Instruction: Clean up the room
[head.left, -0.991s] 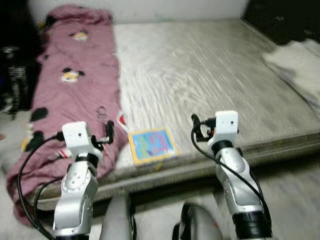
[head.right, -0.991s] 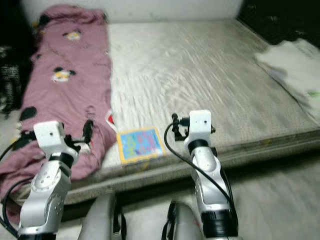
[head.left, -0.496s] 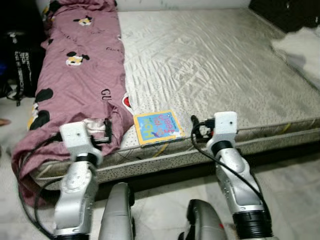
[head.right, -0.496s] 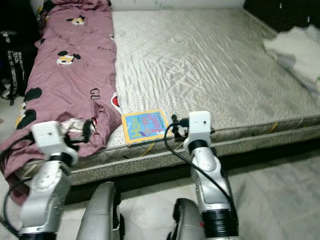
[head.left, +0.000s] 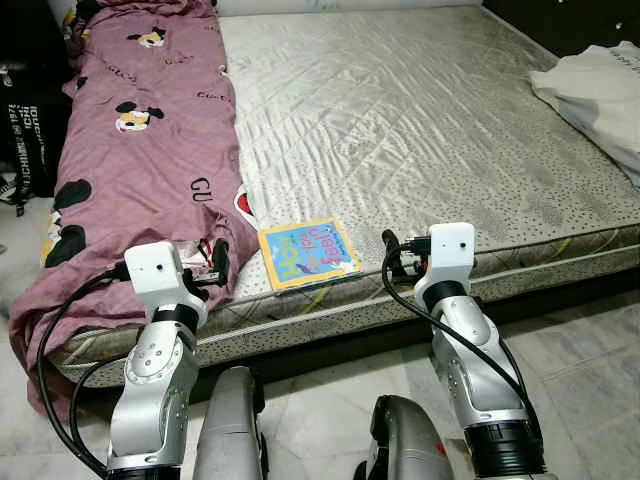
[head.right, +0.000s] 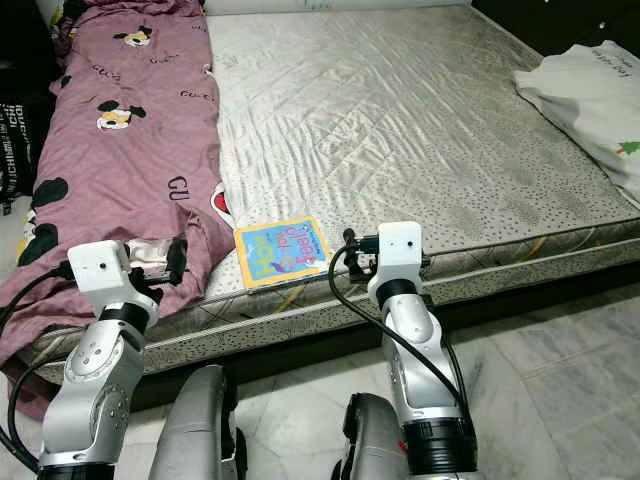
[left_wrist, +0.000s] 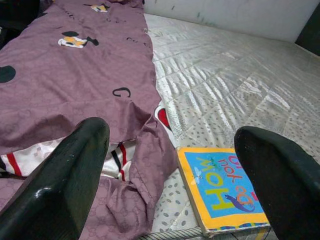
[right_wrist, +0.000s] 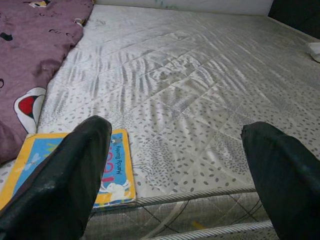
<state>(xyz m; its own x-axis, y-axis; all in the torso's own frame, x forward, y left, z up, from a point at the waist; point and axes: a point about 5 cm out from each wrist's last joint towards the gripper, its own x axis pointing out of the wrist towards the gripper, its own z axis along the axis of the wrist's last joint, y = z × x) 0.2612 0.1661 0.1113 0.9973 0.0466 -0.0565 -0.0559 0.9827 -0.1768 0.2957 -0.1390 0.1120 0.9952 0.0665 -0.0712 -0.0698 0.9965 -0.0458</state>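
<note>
With both pincers spread wide and empty, the right gripper (head.left: 392, 256) should reach for the picture book (head.left: 308, 254) just to its left (lying flat at the mattress (head.left: 420, 130) edge), while the left gripper (head.left: 218, 268) hangs over the purple blanket (head.left: 140, 160).

Bare mattress (head.left: 420, 130), marble floor (head.left: 590, 360)

The book (left_wrist: 220, 187) cover reads "HOW" in big yellow letters, and the purple blanket (head.left: 140, 150) bears "GU" in black.
</note>
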